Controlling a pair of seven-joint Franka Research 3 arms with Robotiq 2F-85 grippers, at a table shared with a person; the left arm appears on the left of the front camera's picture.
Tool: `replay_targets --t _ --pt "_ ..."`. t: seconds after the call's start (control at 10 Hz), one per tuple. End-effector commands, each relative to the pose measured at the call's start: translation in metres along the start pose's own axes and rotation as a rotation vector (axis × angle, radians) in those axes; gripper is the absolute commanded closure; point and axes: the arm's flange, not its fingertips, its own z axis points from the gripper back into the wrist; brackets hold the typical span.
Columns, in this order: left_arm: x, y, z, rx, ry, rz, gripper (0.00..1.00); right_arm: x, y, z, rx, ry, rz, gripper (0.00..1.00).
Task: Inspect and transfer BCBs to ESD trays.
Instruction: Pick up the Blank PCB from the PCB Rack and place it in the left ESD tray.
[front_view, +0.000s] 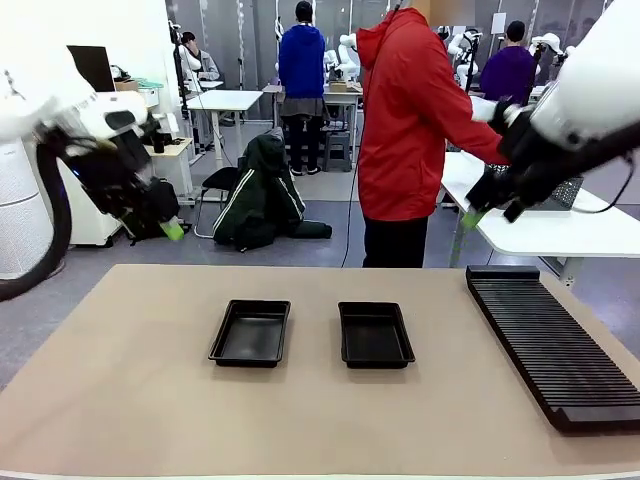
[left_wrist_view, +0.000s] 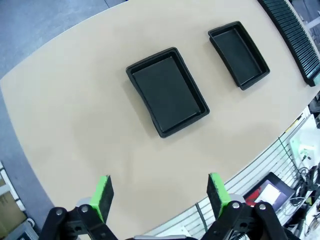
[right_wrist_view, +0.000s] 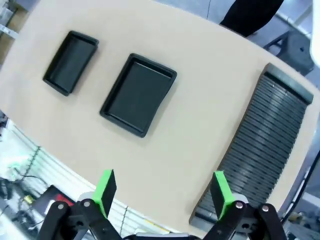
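- Hanging high above the left edge of the tabletop (front_view: 110, 400), the left gripper (left_wrist_view: 160, 184) has its green-padded fingers spread wide, with nothing between them.
- The right gripper (right_wrist_view: 163, 184) is raised off the right side, above the far right corner. It too is fully open and holds nothing.
- Two ESD trays lie side by side near the middle of the tabletop, a little toward the far edge, close together but not touching.
- The left ESD tray (front_view: 250, 332) sits flat with its long sides running from the near edge to the far edge, and its plain black floor shows.
- The right ESD tray (front_view: 375, 334) lies the same way, its floor showing just as black and bare.
- A long black ribbed rack (front_view: 555, 340) runs along the right edge, from the far right corner toward the near one, well apart from the trays.
- A person in a red hooded jacket (front_view: 410, 120) stands just beyond the far edge, roughly opposite the right ESD tray, one arm stretched toward a white table (front_view: 540, 225) behind.
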Motion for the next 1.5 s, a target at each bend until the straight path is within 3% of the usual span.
replay_targets --t 0.0,0.2,0.6,0.8,1.1,1.4 --pt "-0.006 0.006 0.028 -0.060 0.017 0.074 0.00 0.001 -0.029 0.041 0.128 0.042 -0.113 0.00" --pt "-0.014 0.016 0.061 -0.145 0.018 0.110 0.00 -0.001 -0.064 0.081 0.284 0.083 -0.211 0.00" --pt "-0.043 0.045 0.105 -0.251 -0.039 0.218 0.00 -0.027 -0.131 0.131 0.371 0.119 -0.385 0.00" --pt "-0.059 0.061 0.121 -0.306 -0.059 0.267 0.00 -0.048 -0.160 0.145 0.424 0.087 -0.471 0.00" --pt "-0.071 0.059 0.132 -0.339 -0.061 0.278 0.00 -0.065 -0.182 0.151 0.455 0.018 -0.546 0.00" --pt "-0.081 0.051 0.145 -0.320 -0.086 0.287 0.00 -0.069 -0.189 0.147 0.436 -0.035 -0.515 0.00"
